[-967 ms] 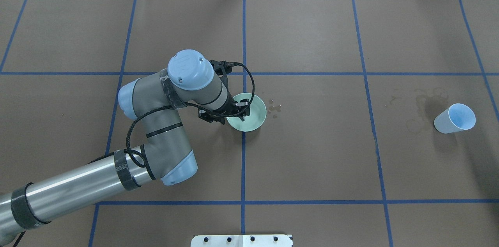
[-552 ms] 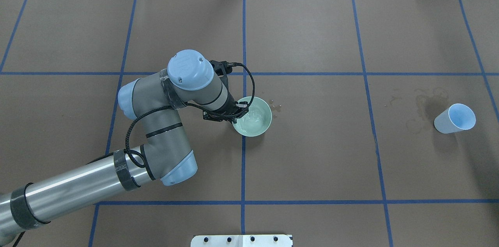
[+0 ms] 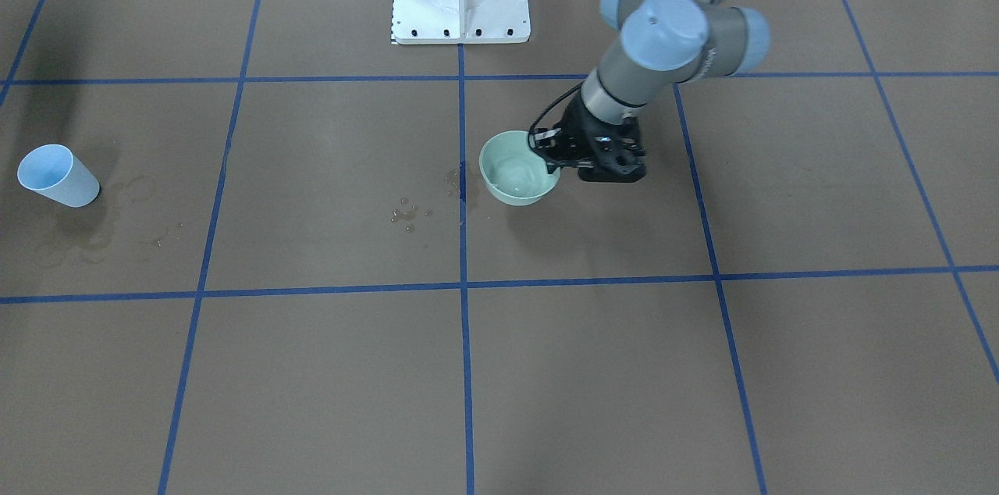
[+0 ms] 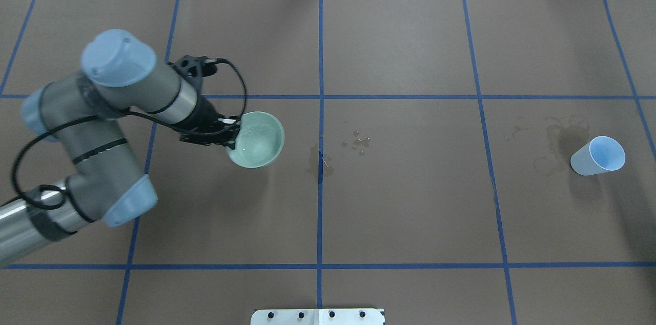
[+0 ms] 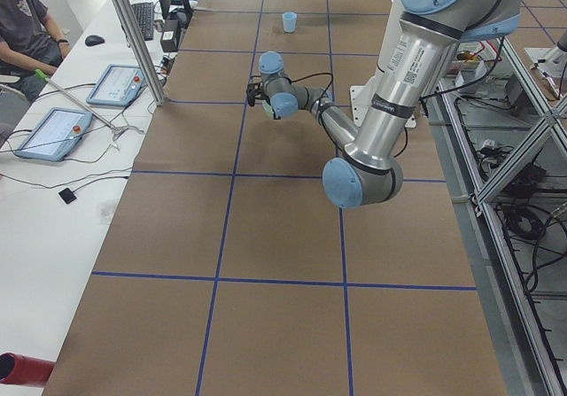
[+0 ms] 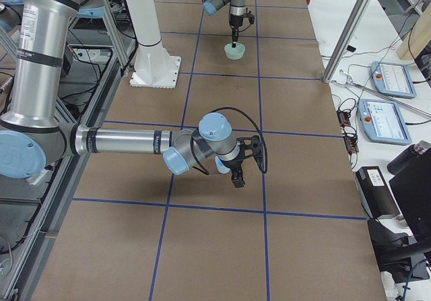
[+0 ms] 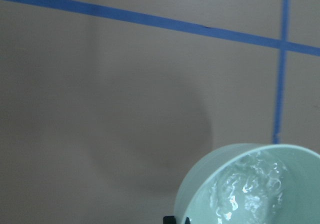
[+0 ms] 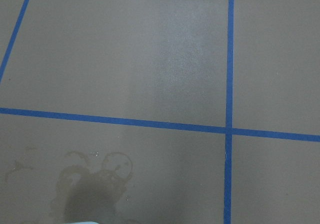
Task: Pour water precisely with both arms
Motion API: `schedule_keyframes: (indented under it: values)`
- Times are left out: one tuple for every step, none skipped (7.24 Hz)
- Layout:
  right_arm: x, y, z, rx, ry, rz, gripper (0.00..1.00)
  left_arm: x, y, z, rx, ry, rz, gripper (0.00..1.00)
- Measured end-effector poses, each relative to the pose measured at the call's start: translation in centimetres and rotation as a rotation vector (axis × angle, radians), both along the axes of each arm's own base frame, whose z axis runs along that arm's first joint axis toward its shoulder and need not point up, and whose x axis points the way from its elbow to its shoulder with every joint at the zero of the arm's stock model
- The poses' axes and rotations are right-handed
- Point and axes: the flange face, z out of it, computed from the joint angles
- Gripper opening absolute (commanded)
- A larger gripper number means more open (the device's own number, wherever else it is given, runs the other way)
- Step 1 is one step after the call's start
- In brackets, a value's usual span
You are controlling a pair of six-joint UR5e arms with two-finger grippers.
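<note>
Front-facing: left gripper [image 3: 549,154] clenched on rim of mint bowl [image 3: 517,167] at bowl's 3 o'clock, fingertips half buried under black gripper body. Water [image 3: 521,176] inside bowl, barely a sheen. Droplets [image 3: 407,214] on table [image 3: 312,370] at bowl's 8 o'clock. Pale blue cup [image 3: 56,175] far off at 9 o'clock, beside wet stain [image 3: 129,186]. Left arm [image 3: 663,42] cut off at top edge.

Overhead: pinch on bowl's [image 4: 266,133] 9 o'clock side here, ripples and glints in water [image 4: 253,143]. Can't tell whether resting on table or hanging above. Cup [image 4: 597,156] well apart at 3 o'clock.

Exterior left: left gripper [image 5: 251,95] tiny at far end of near arm, bowl not made out. Person [image 5: 27,24] cut off at 10 o'clock corner.

Exterior right: far off, left gripper [image 6: 234,44] over bowl [image 6: 234,52], too small for detail. Right gripper [image 6: 236,176] near, pointing down. Released or clenched: can't tell.

Left wrist: bowl [image 7: 200,194] cropped at 5 o'clock corner, water [image 7: 245,191] glinting, black fingertip [image 7: 176,220] scrap at bottom edge.

Right wrist: table, tape lines, wet stain [image 8: 95,174]. Pale sliver at bottom edge, too cropped to name.
</note>
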Motion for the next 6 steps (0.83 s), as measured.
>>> schedule_keyframes:
  values:
    - [0.0, 0.0, 0.0, 0.0, 0.0, 0.0, 1.0, -4.7, 0.8, 4.9, 0.056, -0.039, 0.031, 0.0]
    - [0.0, 0.0, 0.0, 0.001, 0.0, 0.0, 1.0, -8.9, 1.3, 9.8, 0.11, -0.09, 0.061, 0.0]
    - [0.0, 0.0, -0.1, 0.002, 0.0, 0.0, 1.0, -13.2, 1.4, 14.5, 0.156, -0.144, 0.087, 0.0]
    - [0.0, -0.1, -0.2, 0.003, -0.001, 0.0, 1.0, -16.5, 1.4, 18.2, 0.181, -0.185, 0.106, 0.0]
    - [0.0, -0.1, -0.2, 0.004, -0.001, 0.001, 1.0, -18.6, 1.0, 21.2, 0.18, -0.217, 0.116, 0.0]
    - [0.0, -0.1, -0.2, 0.004, 0.0, 0.001, 1.0, -19.7, 0.6, 23.2, 0.17, -0.239, 0.12, 0.0]
